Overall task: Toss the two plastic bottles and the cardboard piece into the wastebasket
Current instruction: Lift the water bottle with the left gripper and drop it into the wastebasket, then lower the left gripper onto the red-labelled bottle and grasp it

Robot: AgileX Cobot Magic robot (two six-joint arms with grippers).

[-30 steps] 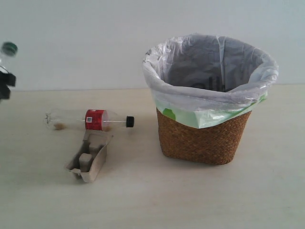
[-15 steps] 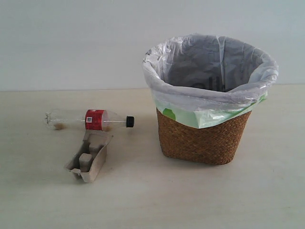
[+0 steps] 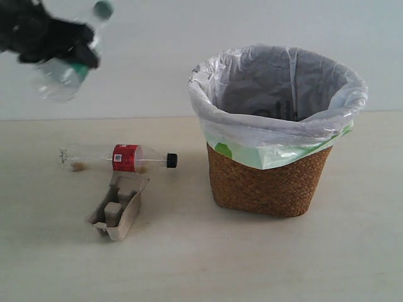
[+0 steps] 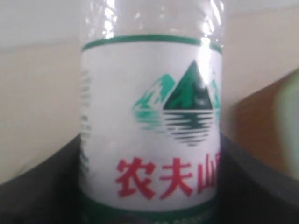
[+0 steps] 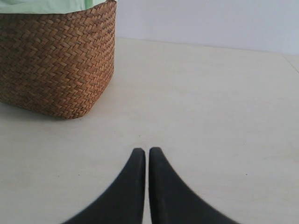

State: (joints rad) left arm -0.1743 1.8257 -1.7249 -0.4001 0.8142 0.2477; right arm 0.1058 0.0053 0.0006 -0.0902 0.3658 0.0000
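Note:
High at the upper left, my left gripper (image 3: 66, 50) is shut on the green-capped bottle (image 3: 60, 78), its cap (image 3: 102, 9) tilted up to the right. In the left wrist view the bottle's white label (image 4: 149, 116) fills the space between the dark fingers (image 4: 42, 186). The red-label bottle (image 3: 119, 157) lies on its side on the table, black cap toward the wastebasket (image 3: 271, 176). The cardboard piece (image 3: 116, 207) rests just in front of it. My right gripper (image 5: 143, 151) is shut and empty, well above the table, out in front of the wicker wastebasket (image 5: 56, 60).
The pale wooden table (image 3: 252, 264) runs back to a plain light wall. The wastebasket's white bag liner (image 3: 277, 119) folds over its rim, and its mouth stands open. My right arm is outside the exterior view.
My left arm, almost off the left edge a second ago and gone half a second ago, has come back in high at the upper left, holding the green-capped bottle. Nothing on the table moved.

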